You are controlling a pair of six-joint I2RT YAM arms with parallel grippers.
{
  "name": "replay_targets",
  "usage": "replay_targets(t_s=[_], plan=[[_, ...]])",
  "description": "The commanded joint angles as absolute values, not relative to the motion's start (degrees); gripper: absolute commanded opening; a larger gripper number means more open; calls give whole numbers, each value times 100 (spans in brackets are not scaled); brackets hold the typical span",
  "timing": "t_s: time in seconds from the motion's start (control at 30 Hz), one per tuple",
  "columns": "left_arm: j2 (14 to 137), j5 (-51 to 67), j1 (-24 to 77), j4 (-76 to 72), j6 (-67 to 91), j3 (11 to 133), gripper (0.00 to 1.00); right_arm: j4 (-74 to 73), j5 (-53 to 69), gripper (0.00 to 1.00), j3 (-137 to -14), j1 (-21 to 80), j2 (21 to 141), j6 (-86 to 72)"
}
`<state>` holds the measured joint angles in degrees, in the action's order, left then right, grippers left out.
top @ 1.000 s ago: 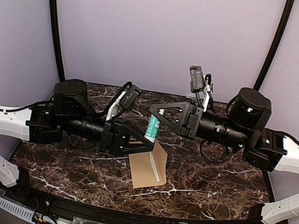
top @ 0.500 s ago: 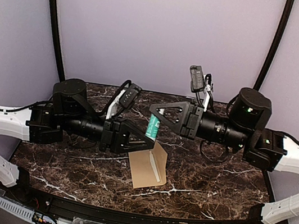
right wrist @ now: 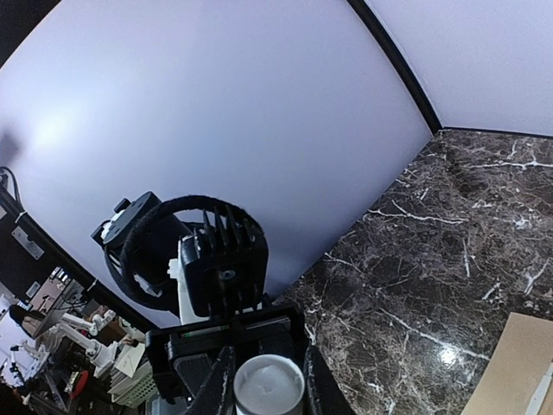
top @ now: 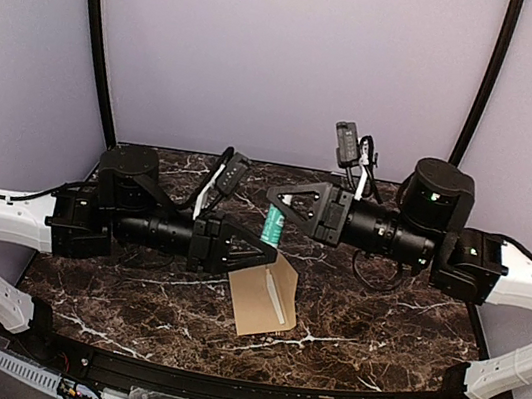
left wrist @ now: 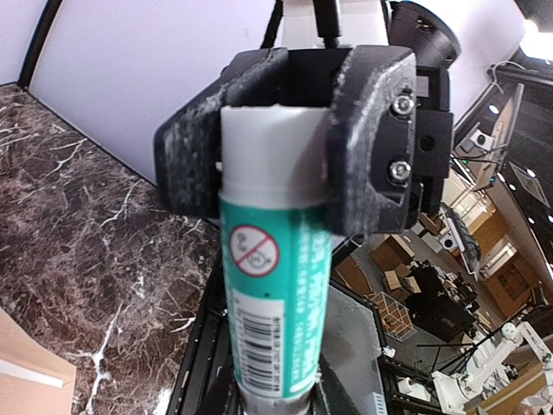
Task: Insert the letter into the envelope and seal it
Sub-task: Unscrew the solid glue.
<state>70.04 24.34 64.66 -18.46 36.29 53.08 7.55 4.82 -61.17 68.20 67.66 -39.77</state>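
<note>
**Task status.** The letter shows only as a pale strip at the envelope's mouth. The envelope (top: 259, 305) lies flat on the tabletop (top: 379, 319) at about 6 o'clock of the two end effectors. The letter is therefore judged to be already inside. Sealing is judged not yet done, because the glue stick (top: 273, 225) has its cap (left wrist: 272, 147) on. Remaining steps are judged to be: remove the cap, apply glue along the flap, close the flap and press it down.

**End effector state.**
- The left end effector (top: 268, 252) is pinching the lower body of the glue stick.
- The right end effector (right wrist: 268, 385) is pressed onto the white cap, with one finger on each side.

The two end effectors meet nose to nose above the tabletop, with the stick between them. It is clear of the envelope.

**Orientation.**
- Envelope: in the top view the long axis runs roughly from 11 o'clock to 5 o'clock. A pale strip (top: 273, 299) lies parallel to this axis, toward the 3 o'clock side. That side is judged to be the flap side. The pictures do not show whether the flap is folded over.
- Glue stick: in the top view the long axis runs close to 12 to 6 o'clock. The capped end points to 12 o'clock, into the right end effector.
</note>
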Motion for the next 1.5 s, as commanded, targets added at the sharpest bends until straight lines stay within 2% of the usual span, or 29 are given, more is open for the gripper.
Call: replay_targets(t_s=[0.0,0.47,0.73,1.1,1.2,1.27,1.3,1.33,1.37,1.43,1.47], plan=[[6770,1584,6460,-1465,3669,5265,3,172,45,12,-6370,6880,6975,-3995],[6711,448,6460,-849,3992,5275,2,-1861,-1899,10,-7431,7245,7899,-4612],[6802,118,6460,-721,4209,5211,1,-2581,-2365,10,-8055,7363,8417,-4904],[6926,326,6460,-708,4169,5301,1,-2434,-2615,11,-7839,7480,8296,-5173],[6797,606,6453,-992,4052,5216,12,-2096,-2628,11,-7533,7477,7966,-5062],[6718,907,6451,-1160,3939,5183,24,-1867,-2675,12,-7313,7466,7704,-4954],[6699,1025,6445,-1200,3861,5183,36,-1766,-2680,13,-7202,7449,7558,-4905],[6658,1258,6444,-1269,3820,5184,41,-1624,-2628,13,-7093,7417,7427,-4841],[6643,1376,6443,-1302,3735,5192,54,-1493,-2582,13,-6979,7391,7275,-4767],[6589,1683,6438,-1391,3652,5206,67,-1290,-2500,14,-6753,7313,6950,-4680],[6549,1765,6431,-1380,3641,5213,71,-1203,-2436,15,-6685,7274,6857,-4630]])
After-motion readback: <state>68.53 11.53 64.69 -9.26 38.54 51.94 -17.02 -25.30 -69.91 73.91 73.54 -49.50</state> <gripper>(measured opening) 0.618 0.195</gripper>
